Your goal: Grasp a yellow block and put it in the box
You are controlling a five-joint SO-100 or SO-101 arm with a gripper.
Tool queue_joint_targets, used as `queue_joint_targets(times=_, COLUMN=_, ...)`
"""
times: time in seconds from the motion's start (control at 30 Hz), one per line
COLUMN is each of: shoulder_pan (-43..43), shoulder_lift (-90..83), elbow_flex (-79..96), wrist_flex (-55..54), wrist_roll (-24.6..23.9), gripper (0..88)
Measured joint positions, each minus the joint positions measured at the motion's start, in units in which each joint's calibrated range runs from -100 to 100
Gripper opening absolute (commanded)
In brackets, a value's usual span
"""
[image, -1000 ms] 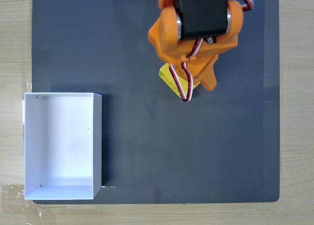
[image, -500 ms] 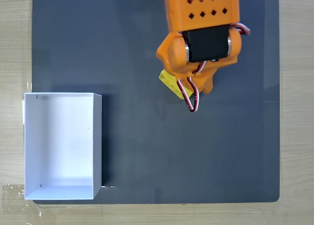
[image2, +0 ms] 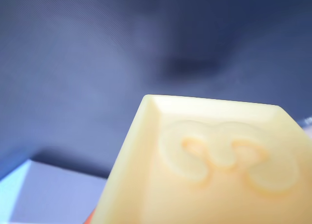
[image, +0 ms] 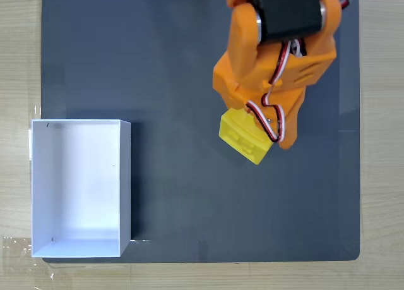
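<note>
one yellow block (image: 245,137) in the orange pincer (image: 268,133)

One yellow block (image: 245,137), one white box (image: 80,187), one orange arm (image: 278,56) with one claw (image: 262,129), one dark mat (image: 177,62) on one wooden surface (image: 19,50).

Light wooden table (image: 19,50), dark grey mat (image: 158,62) laid over most of it, white open-top box (image: 125,176) resting on mat's left edge in fixed view, clear tape (image: 16,247) at box's lower-left corner.
</note>
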Motion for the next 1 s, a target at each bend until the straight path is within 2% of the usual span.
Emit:
queue_joint_targets(times=0.2, shoulder_pan=3.6, shoulder_lift=-8.18, elbow_flex=-0.36, wrist_flex=-15.92, wrist_roll=-6.39, gripper=28.5)
queue_joint_targets(times=0.4, shoulder_pan=14.48, shoulder_lift=-9.69, elbow_flex=-0.36, wrist_flex=-25.53, wrist_roll=-13.89, gripper=28.4)
queue_joint_targets(times=0.53, shoulder_pan=22.67, shoulder_lift=-9.61, elbow_flex=-0.36, wrist_flex=-26.66, wrist_roll=-18.07, gripper=28.4)
queue_joint_targets(times=0.67, shoulder_pan=28.43, shoulder_lift=-6.24, elbow_flex=-0.45, wrist_flex=-26.66, wrist_roll=-20.07, gripper=28.3)
queue_joint_targets(times=1.0, shoulder_pan=32.03, shoulder_lift=8.34, elbow_flex=-11.74, wrist_flex=-21.81, wrist_roll=-21.02, gripper=28.4)
